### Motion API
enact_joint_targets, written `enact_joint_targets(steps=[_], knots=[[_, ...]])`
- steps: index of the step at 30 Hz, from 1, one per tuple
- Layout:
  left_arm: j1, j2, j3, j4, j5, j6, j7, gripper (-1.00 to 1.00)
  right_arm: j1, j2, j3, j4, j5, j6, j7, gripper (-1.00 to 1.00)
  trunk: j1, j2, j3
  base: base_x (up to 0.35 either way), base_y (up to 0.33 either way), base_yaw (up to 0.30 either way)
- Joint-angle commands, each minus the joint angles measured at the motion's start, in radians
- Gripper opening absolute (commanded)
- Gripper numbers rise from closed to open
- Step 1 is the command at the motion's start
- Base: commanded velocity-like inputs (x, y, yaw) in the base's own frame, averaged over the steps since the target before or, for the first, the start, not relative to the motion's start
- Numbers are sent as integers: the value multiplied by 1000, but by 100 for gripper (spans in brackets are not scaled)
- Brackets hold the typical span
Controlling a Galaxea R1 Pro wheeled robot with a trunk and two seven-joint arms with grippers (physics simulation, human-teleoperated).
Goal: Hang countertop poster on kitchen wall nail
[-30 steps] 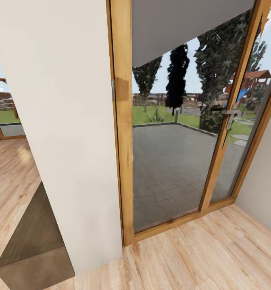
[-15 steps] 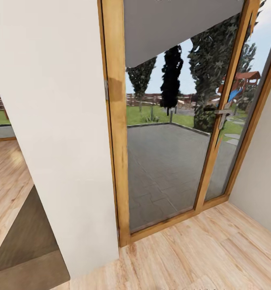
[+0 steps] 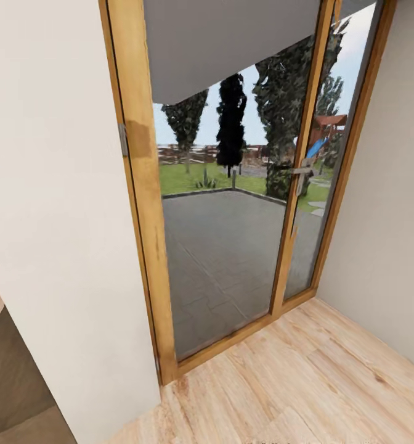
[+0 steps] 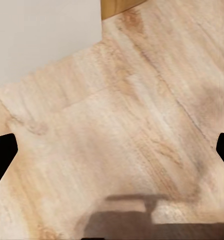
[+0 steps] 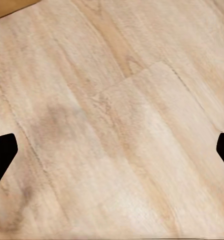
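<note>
Right in front of the glass patio door (image 3: 231, 228), so it's just travelling. Both sets of fingers (image 4: 2, 155) (image 5: 2, 152) spread wide, holding nothing, over wooden floor (image 3: 305, 376). No poster around; next it needs to find the kitchen.

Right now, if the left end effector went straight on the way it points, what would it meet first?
Most likely the wooden floor: the left end effector points down at bare planks between its open fingertips, nothing showing between. How far off the floor lies is unclear.
</note>
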Motion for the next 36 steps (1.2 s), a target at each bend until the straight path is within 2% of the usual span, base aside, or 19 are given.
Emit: enact_joint_targets(steps=[1, 13, 16, 22, 36], knots=[[1, 0, 1, -1, -1, -1, 0, 100, -1, 0, -1, 1, -1, -3, 0, 100, 0, 0, 0, 0, 0, -291], [1, -1, -3, 23, -2, 0, -1, 100, -1, 0, -1, 1, -1, -3, 0, 100, 0, 0, 3, -163, 85, -156], [1, -1, -4, 36, -11, -1, -1, 100, -1, 0, -1, 1, -1, -3, 0, 100, 0, 0, 4, -130, 59, -277], [1, -2, -5, 43, -57, -1, 0, 100, -1, 0, -1, 1, -1, -3, 0, 100, 0, 0, 6, -37, 17, -293], [1, -2, -5, 44, -67, -1, 0, 100, -1, 0, -2, 1, -1, -3, 0, 100, 0, 0, 12, -2, -4, -300]])
